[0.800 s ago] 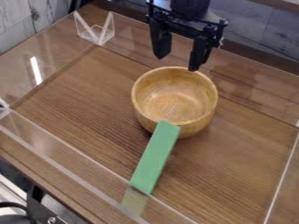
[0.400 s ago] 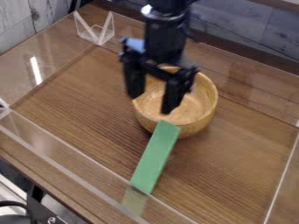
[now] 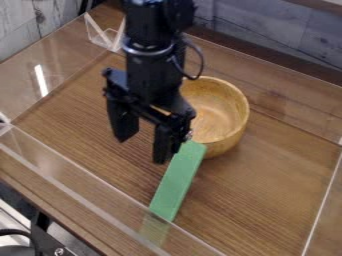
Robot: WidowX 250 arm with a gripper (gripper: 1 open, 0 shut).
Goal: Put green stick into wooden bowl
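The green stick [image 3: 178,182] leans with its upper end against the front of the wooden bowl [image 3: 221,112], sloping down toward the front edge of the wooden table. The bowl stands upright and holds nothing that I can see. My gripper [image 3: 146,135] points straight down with its black fingers [image 3: 166,140] spread open and nothing between them. It hangs just left of the bowl, over the table beside the stick's upper end, and its body hides part of the bowl's left rim.
Clear acrylic walls [image 3: 80,205] fence the table on the left, front and right. A small clear stand [image 3: 100,33] sits at the back left corner. A grey plank wall runs behind.
The gripper has swung from behind the bowl, across its rim, to the front left and come down toward the stick's upper end. It stayed open throughout. Stick and bowl have not moved.
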